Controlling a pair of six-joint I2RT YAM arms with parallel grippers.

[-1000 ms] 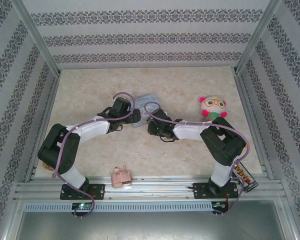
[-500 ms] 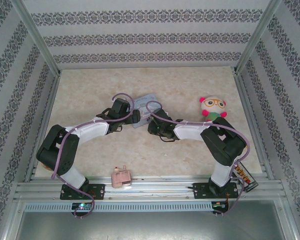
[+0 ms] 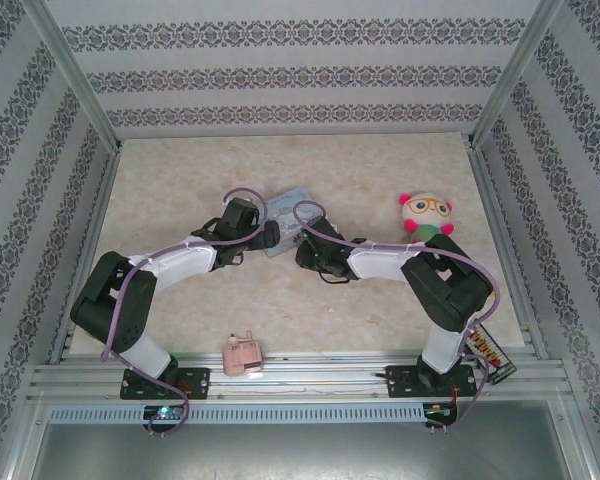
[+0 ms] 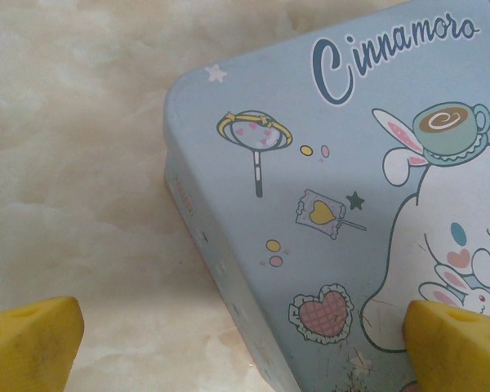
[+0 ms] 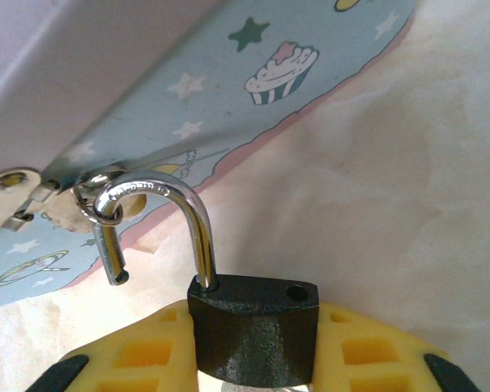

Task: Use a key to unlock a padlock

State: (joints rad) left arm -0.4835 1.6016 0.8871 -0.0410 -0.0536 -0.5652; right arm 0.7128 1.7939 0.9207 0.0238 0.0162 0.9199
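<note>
Right gripper (image 5: 257, 359) clamping the padlock (image 5: 253, 318) beside the blue tin (image 5: 229, 90).
The dark body is sitting squeezed between the yellow fingers (image 5: 139, 353), jaws narrowed onto it. Its silver shackle (image 5: 194, 214) is standing open, free end out of the body and hooking through the tin's metal ring (image 5: 88, 196). The left gripper (image 4: 243, 347) is straddling the tin lid's corner, jaws spread wide, holding nothing.

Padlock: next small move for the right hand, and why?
Probably swing the padlock to slip its shackle out of the hasp ring on the tin: the shackle is sprung open, hooked through that ring, and the right hand grips the body.
</note>
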